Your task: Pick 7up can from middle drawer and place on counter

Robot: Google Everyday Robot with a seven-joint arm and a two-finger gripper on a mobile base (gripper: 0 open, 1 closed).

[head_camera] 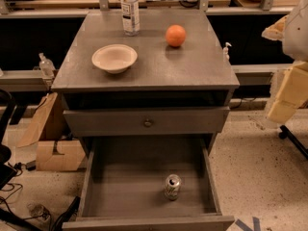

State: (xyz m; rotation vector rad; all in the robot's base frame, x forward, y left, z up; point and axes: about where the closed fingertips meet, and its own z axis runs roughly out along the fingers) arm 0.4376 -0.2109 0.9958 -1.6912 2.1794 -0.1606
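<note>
The 7up can (173, 186) stands upright on the floor of the open middle drawer (125, 177), right of centre and toward the front. The counter (192, 66) is the grey cabinet top above it. My gripper (287, 91) shows as pale yellow and white parts at the right edge of the view. It is well to the right of the cabinet, above counter height, far from the can and holding nothing that I can see.
On the counter stand a clear plastic bottle (130, 9) at the back, an orange (175, 35) to its right and a white bowl (114, 57) front left. A closed drawer front with a knob (147, 123) sits above the open drawer. Cardboard (53, 143) lies on the floor at left.
</note>
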